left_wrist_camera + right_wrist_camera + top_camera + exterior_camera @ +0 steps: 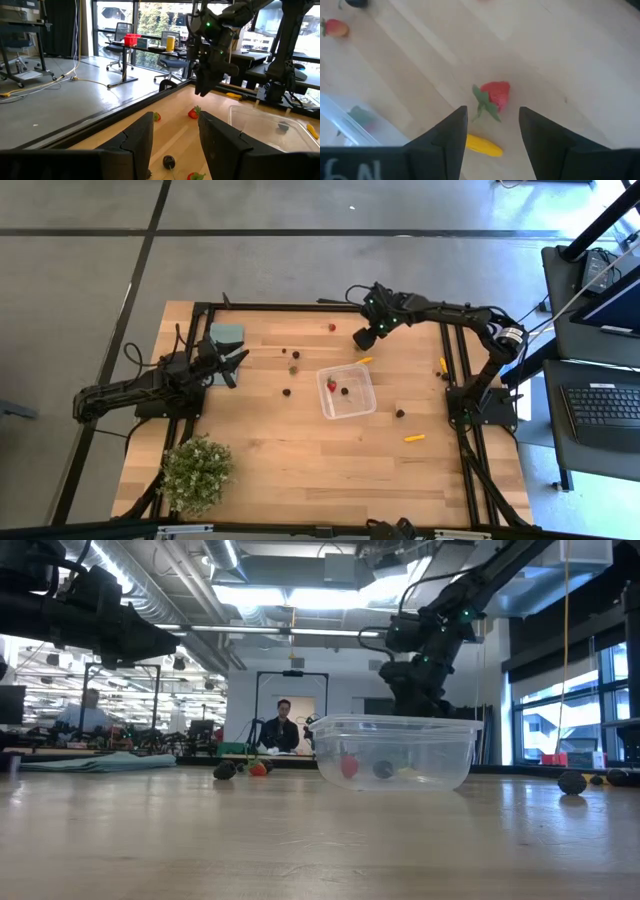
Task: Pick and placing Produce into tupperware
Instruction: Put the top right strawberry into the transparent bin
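The clear tupperware [347, 390] stands mid-table on its base, with a red piece [331, 385] and a dark piece [344, 390] inside. My right gripper [362, 338] hangs open above the table, just beyond the tupperware's far side, tilted downward. In its wrist view a red strawberry [495, 95] and a yellow piece [482, 145] lie on the wood below the gap between its fingers, untouched. More produce is scattered about: a strawberry [332, 327], dark bits [287, 391] and an orange piece [414, 437]. My left gripper [235, 365] waits open and level at the table's left.
A flat teal rectangle [227, 333] lies at the far left and a bushy potted plant [195, 470] stands at the near left corner. Black frame rails [460, 380] run along the table's sides. Bare wood lies in front of the tupperware.
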You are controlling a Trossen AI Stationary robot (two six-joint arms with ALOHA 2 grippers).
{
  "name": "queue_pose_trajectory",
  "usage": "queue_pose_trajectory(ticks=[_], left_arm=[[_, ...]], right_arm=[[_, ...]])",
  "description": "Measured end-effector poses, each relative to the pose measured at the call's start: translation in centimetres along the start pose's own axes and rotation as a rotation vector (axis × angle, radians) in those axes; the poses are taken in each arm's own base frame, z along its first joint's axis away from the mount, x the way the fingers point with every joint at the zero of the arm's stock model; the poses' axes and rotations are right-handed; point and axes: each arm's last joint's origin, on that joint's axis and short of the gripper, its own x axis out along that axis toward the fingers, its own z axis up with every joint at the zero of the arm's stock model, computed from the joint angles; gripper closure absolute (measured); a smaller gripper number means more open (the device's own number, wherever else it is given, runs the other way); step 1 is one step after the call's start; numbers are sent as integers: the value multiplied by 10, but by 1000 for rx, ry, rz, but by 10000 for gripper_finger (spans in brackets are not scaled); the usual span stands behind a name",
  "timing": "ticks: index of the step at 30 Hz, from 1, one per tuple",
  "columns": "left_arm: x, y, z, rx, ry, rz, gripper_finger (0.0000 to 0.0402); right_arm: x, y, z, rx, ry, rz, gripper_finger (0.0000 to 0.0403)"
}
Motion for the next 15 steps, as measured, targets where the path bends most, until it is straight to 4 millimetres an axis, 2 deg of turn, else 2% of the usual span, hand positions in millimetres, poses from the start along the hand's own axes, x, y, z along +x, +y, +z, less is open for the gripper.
queue_pose_trajectory(ticks=[8, 15], left_arm=[[0, 0, 0, 0, 0, 0, 253], [0, 0, 0, -2, 0, 0, 253]], right_arm=[[14, 2, -13, -8, -3, 17, 226], [16, 3, -10, -9, -59, 33, 256]])
